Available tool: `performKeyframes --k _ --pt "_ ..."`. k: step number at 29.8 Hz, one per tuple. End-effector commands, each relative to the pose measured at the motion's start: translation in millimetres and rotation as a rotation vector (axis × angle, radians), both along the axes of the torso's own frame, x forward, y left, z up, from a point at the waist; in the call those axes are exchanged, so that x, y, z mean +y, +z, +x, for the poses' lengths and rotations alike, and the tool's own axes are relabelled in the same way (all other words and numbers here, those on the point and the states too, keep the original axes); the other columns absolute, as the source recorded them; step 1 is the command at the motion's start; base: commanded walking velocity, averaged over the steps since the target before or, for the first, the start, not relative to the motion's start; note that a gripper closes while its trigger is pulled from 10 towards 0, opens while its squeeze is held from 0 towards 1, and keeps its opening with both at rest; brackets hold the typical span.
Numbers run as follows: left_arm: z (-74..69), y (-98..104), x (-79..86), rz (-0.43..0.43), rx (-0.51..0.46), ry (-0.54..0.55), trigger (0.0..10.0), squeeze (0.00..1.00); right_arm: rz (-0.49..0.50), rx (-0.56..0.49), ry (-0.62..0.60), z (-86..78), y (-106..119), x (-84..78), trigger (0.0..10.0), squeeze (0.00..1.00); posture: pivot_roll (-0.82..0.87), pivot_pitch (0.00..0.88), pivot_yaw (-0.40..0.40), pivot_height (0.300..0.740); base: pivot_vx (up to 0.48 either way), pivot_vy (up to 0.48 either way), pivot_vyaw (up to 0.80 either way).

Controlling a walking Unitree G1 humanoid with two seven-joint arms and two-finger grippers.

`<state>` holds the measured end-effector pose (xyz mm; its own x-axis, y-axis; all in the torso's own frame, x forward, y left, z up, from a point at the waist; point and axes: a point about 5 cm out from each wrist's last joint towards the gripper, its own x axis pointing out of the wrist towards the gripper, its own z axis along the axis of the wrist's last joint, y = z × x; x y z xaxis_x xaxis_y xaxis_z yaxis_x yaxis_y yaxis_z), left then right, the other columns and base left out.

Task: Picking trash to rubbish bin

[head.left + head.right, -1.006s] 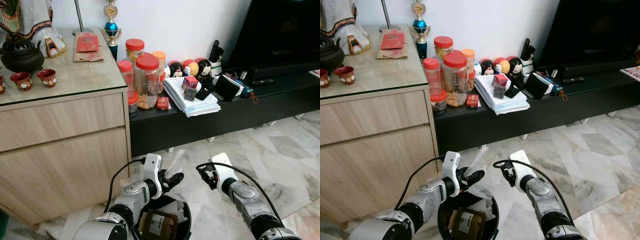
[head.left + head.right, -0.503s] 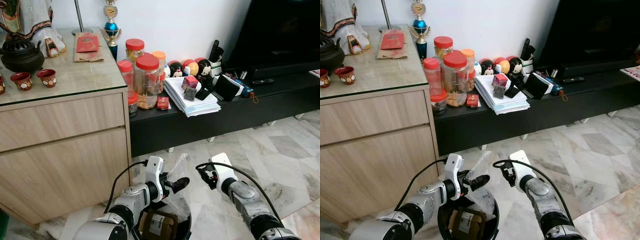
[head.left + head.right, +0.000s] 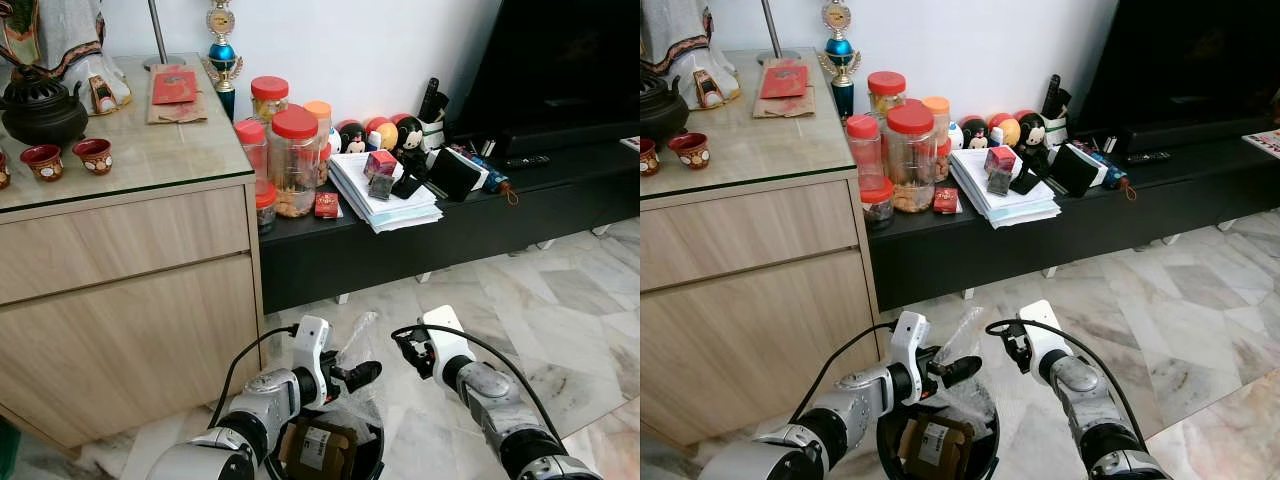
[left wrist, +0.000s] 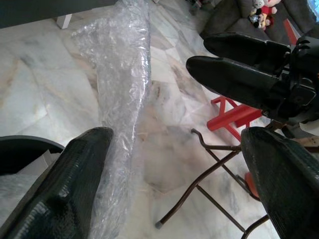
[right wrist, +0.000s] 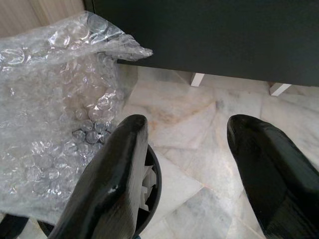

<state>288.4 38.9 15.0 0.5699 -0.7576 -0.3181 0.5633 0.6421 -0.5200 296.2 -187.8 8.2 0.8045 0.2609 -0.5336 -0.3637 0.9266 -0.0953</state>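
The bubble wrap (image 3: pixel 355 345) is still above the bin (image 3: pixel 985 455): its lower end is not yet inside the rim, its upper end pokes up and out toward the TV bench (image 3: pixel 450 225). Long axis near upright, leaning away from the robot. A cardboard box (image 3: pixel 312 447) already lies in the bin.

Left gripper (image 3: pixel 352 378) is over the bin's far rim, fingers spread wide. In the left wrist view the wrap (image 4: pixel 119 99) runs along the inside face of one finger (image 4: pixel 65 189), touching or nearly so; the other finger is well apart from it (so the sheet is off-centre in the gap, not pinched).

Right gripper (image 3: pixel 412 352) is just beside the wrap on its other side, fingers also wide and holding nothing. In the right wrist view the wrap (image 5: pixel 55 114) lies off to one finger's outer side, not between the two.

Judgement: left arm is the nearer. The wrap only needs pushing down along its own axis to clear the rim. Risk: springy sheet may pop back up.
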Motion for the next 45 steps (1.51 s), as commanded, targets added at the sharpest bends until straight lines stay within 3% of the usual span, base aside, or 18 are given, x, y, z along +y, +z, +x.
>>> performKeyframes --k 1,5,6,18,24,25,26,27,31,34,40,45 --pt "-10.2 2 -30.9 -0.052 0.021 -0.048 10.0 0.00 -0.001 -0.028 -0.001 4.2 6 -0.7 10.0 0.00 0.11 0.014 -0.095 0.740 0.000 0.000 0.00" --pt "-11.1 1 -30.4 -0.039 0.022 -0.060 10.0 0.00 -0.002 -0.029 0.001 4.4 6 0.0 10.0 0.00 0.11 0.014 -0.095 0.740 0.000 0.000 0.00" --pt "-11.3 1 -30.5 -0.040 0.023 -0.062 10.0 1.00 -0.003 -0.029 0.001 4.5 6 0.0 10.0 0.00 0.11 0.014 -0.095 0.740 0.000 0.000 0.00" --pt "-20.0 -1 -38.5 -0.061 0.047 -0.152 10.0 1.00 -0.002 -0.071 -0.004 11.4 14 2.7 10.0 0.00 0.11 0.014 -0.095 0.740 0.000 0.000 0.00" --pt "-21.3 -2 -38.4 -0.045 0.044 -0.165 10.0 1.00 0.023 -0.189 0.016 30.7 41 14.8 10.0 0.00 0.11 0.014 -0.095 0.740 0.000 0.000 0.00" --pt "-21.3 -2 -38.3 -0.044 0.044 -0.164 10.0 0.59 0.025 -0.198 0.018 32.1 44 15.8 10.0 0.00 0.11 0.014 -0.095 0.740 0.000 0.000 0.00" --pt "-21.2 -2 -38.2 -0.044 0.044 -0.164 10.0 0.59 0.027 -0.203 0.018 32.9 45 16.4 10.0 0.00 0.11 0.014 -0.095 0.740 0.000 0.000 0.00" --pt "-21.3 -3 -37.7 -0.040 0.045 -0.161 10.0 0.00 0.036 -0.235 0.026 37.4 53 20.8 10.0 0.00 0.11 0.014 -0.095 0.740 0.000 0.000 0.00" --pt "-21.1 -3 -36.8 -0.035 0.042 -0.160 10.0 0.00 0.074 -0.293 0.081 44.1 71 37.8 10.0 0.00 0.11 0.014 -0.095 0.740 0.000 0.000 0.00" --pt "-20.9 -3 -36.6 -0.027 0.031 -0.170 10.0 0.00 0.076 -0.291 0.117 43.1 71 45.2 10.0 0.00 0.11 0.014 -0.095 0.740 0.000 0.000 0.00" --pt "-19.1 1 -38.7 -0.037 0.016 -0.182 10.0 0.00 0.013 -0.205 0.146 30.5 46 48.5 10.0 0.00 0.12 0.016 -0.107 0.740 0.000 0.000 0.00" --pt "-18.5 3 -40.1 -0.046 0.006 -0.193 10.0 0.00 -0.014 -0.118 0.114 14.6 22 41.1 10.0 0.00 0.12 0.019 -0.109 0.740 0.000 0.000 0.00"
